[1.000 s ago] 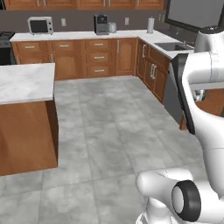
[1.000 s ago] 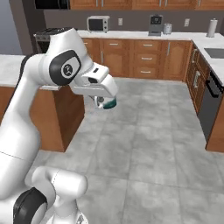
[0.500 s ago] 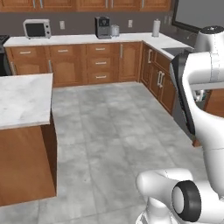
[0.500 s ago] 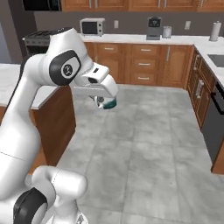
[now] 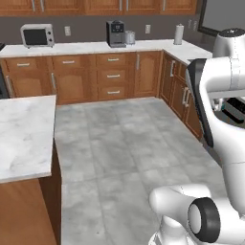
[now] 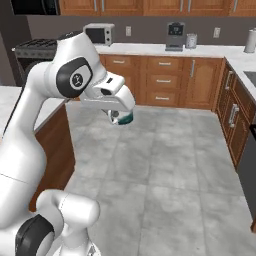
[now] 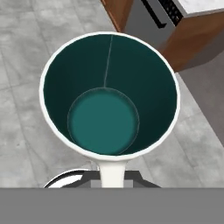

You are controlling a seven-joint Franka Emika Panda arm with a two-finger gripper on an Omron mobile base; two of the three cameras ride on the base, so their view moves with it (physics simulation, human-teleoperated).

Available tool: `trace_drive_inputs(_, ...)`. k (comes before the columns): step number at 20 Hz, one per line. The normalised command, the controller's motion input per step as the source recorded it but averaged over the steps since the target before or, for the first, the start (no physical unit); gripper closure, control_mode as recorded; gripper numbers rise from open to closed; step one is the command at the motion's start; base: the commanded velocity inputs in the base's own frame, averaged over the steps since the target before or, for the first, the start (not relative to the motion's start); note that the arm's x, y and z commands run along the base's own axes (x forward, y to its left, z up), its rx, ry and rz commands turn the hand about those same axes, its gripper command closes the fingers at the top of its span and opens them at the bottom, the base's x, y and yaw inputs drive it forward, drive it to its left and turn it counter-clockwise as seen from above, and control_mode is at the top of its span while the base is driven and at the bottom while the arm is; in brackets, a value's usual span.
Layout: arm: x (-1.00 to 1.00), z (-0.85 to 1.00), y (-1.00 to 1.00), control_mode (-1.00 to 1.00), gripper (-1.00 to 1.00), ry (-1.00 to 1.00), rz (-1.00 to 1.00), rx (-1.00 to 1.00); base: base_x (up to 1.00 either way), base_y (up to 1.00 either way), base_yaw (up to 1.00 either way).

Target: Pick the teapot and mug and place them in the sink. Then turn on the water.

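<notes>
Gripping the mug point(image 7: 109, 94) by its handle, the tool point(image 6: 119, 116) hangs above the grey floor point(image 6: 165, 165)

A microwave point(image 5: 37, 35), a coffee machine point(image 5: 114, 33) and a paper towel roll point(image 5: 179, 34) stand along the far worktop point(image 5: 91, 47), above wooden cabinets point(image 5: 112, 76). A marble island point(image 5: 21, 134) sits nearby on grey tiled floor point(image 5: 124, 153).
</notes>
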Motion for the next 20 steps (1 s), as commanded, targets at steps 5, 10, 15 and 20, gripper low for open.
trace_drive_inputs(5, 0.00, 0.00, 0.00, 1.00, 1.00, 0.00, 0.00, 0.00, 1.00, -0.02, -0.05)
trace_drive_inputs(10, 0.00, 0.00, 0.00, 1.00, 1.00, 0.00, 0.00, 0.00, 1.00, -0.01, -0.11)
trace_drive_inputs(15, 0.00, 0.00, 0.00, 1.00, 1.00, 0.00, 0.00, 0.00, 1.00, -0.11, -0.21)
trace_drive_inputs(20, 0.00, 0.00, 0.00, 1.00, 1.00, 0.00, 0.00, 0.00, 1.00, -0.10, -0.27)
